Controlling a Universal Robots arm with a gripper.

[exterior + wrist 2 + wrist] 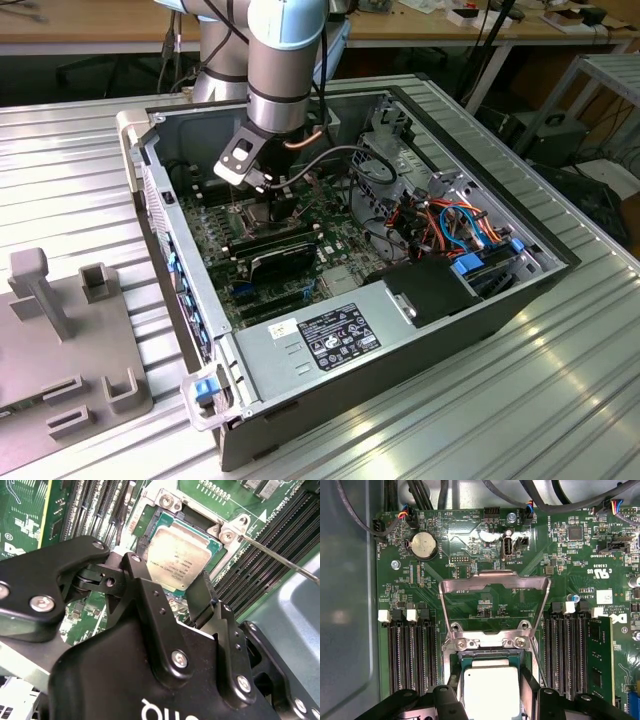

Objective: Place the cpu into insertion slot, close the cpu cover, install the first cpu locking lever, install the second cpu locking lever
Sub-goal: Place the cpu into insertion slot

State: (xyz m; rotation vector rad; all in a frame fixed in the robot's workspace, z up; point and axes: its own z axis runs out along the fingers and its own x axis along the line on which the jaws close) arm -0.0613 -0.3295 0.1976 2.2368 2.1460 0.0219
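The cpu (pixel 491 690) (pixel 175 555), a square chip with a silver-grey top, lies flat in the insertion slot (pixel 487 654) (pixel 194 515) on the green motherboard. My gripper (pixel 491 702) (pixel 167 577) straddles it, with one black finger (pixel 136 572) against each of two opposite edges, shut on the chip. The cpu cover (pixel 495 579) is swung back from its hinge, showing board through its window. A thin metal locking lever (pixel 536 660) (pixel 280 560) stands free beside the socket. In the exterior view my gripper (pixel 272 195) reaches down into the open computer case.
Black memory slots (pixel 412 655) flank the socket on both sides, and a memory stick (pixel 599 655) stands further out. A coin battery (pixel 424 545) and cables (pixel 395 505) lie beyond the cover. The case also holds a power supply (pixel 330 335) and drive cables (pixel 450 225). A grey fixture (pixel 70 340) stands beside the case.
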